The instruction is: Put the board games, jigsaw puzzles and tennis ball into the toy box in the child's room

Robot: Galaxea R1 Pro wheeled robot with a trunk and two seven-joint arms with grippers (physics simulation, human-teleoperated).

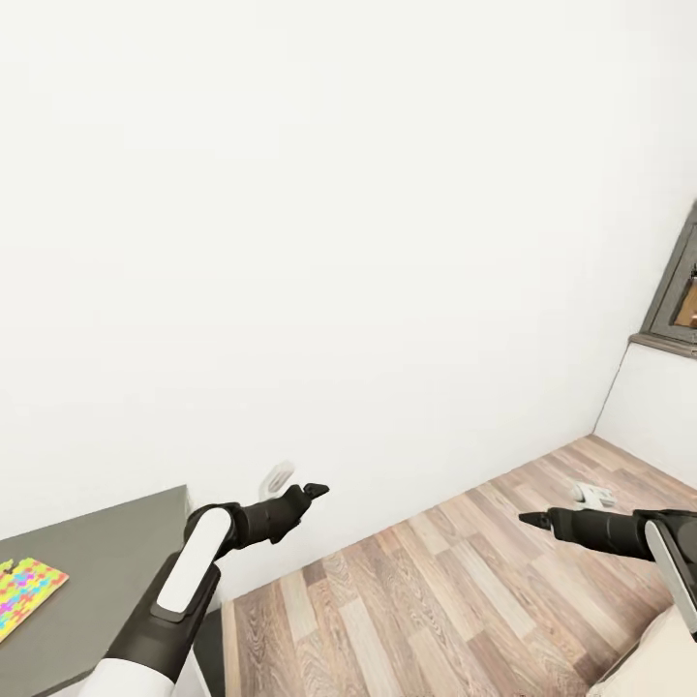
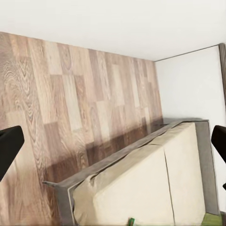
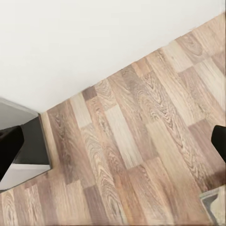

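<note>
left claw [image 1: 315,492]: fingers apart, empty, out over floor [image 1: 436,590]
right claw [image 1: 530,520]: empty; wrist view shows fingers apart
jigsaw [image 1: 27,593]: flat on table [image 1: 116,552], at head view's far left edge
relation: jigsaw lies behind and left of left claw, well apart; left arm nearer
bed [image 2: 150,183]: corner in left wrist view, green bit at edge, unclear
judgement: robot in transit, no grasp set up

A multicoloured square jigsaw slab [image 1: 27,592] is laid on the grey counter [image 1: 116,547], at its left edge; wood plank floor [image 1: 436,590] is spread rightward.
</note>
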